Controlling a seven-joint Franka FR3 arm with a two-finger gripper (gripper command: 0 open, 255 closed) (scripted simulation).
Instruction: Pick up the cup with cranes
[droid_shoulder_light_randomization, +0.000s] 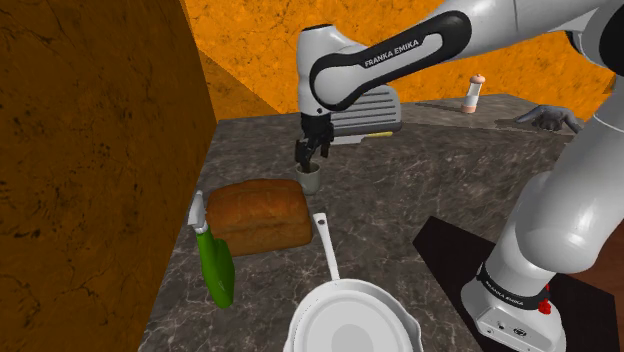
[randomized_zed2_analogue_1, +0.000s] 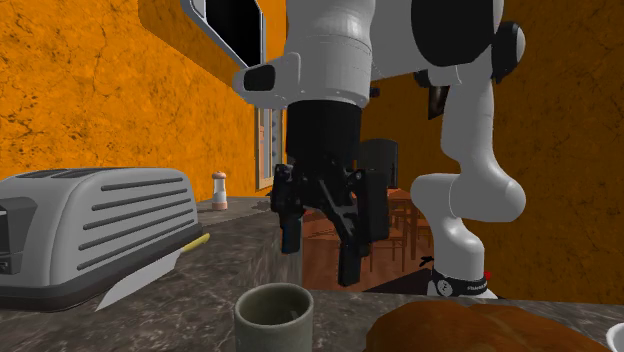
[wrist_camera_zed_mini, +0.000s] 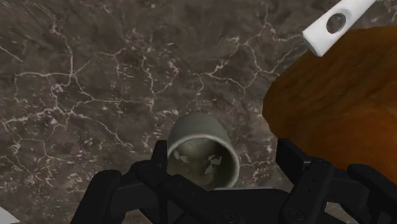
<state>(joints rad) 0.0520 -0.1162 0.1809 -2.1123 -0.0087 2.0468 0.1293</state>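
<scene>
All-black two-finger gripper (droid_shoulder_light_randomization: 312, 152) open: fingers spread, nothing held, hovering just above cup. White arm (droid_shoulder_light_randomization: 395, 52) lettered "FRANKA EMIKA". Small grey-green cylindrical cup (wrist_camera_zed_mini: 203, 149) upright below fingertips, untouched, on dark veined stone counter (droid_shoulder_light_randomization: 420, 180). Pale marks inside cup, shapes unclear. Brown bread loaf (droid_shoulder_light_randomization: 258, 215) just beside cup. Ribbed silver toaster (droid_shoulder_light_randomization: 365, 115) close behind gripper.

Shoulder view high and set back, looking down over the dark marble table (droid_shoulder_light_randomization: 400, 190) toward the orange wall (droid_shoulder_light_randomization: 260, 40), second exterior view low at table height, close, facing the arm (randomized_zed2_analogue_1: 330, 50), wrist view close above, looking down, cup (droid_shoulder_light_randomization: 309, 180) and bread loaf (droid_shoulder_light_randomization: 258, 215) shared by all three
</scene>
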